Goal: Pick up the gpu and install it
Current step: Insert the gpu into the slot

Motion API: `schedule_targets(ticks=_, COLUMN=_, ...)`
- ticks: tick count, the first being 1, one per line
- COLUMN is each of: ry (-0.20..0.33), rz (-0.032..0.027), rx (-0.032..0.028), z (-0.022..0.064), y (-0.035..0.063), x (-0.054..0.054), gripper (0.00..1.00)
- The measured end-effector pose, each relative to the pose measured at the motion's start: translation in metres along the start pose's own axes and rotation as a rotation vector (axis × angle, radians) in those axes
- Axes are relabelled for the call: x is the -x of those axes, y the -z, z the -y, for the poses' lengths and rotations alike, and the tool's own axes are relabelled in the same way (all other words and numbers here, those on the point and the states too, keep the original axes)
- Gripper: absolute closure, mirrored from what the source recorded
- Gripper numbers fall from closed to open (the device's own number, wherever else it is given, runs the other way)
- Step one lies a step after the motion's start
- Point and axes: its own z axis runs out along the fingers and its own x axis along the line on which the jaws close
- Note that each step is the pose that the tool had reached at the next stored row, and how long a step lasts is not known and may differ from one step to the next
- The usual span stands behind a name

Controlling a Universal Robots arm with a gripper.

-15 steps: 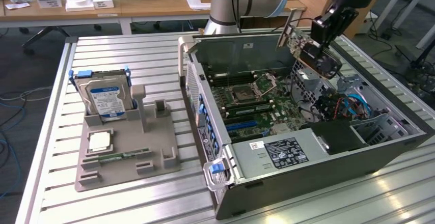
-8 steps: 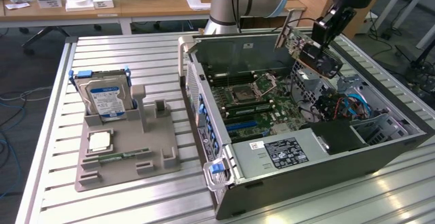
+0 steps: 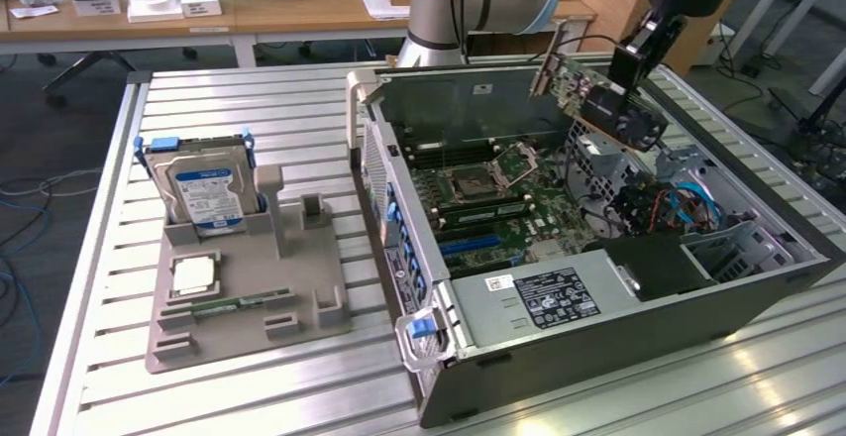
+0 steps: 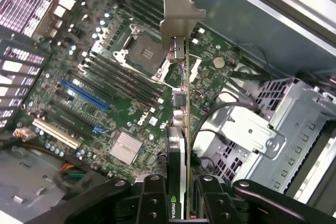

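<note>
The gpu (image 3: pixel 601 104) is hanging tilted in the upper right of the exterior view, above the open computer case (image 3: pixel 595 357) and clear of the motherboard (image 3: pixel 509 198). My claw (image 4: pixel 180 192) is clamping it across its faces. I am reading this as the carry-in step. The card is not yet seated, and lowering calls for squaring its edge over, I am guessing, the blue slot (image 4: pixel 84 94).
</note>
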Motion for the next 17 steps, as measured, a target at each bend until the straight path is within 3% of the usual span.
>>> schedule_targets(ticks=17, ry=0.229, rz=-0.0133, rx=0.0017, z=0.0001, y=-0.0008, x=0.0000, gripper=0.73)
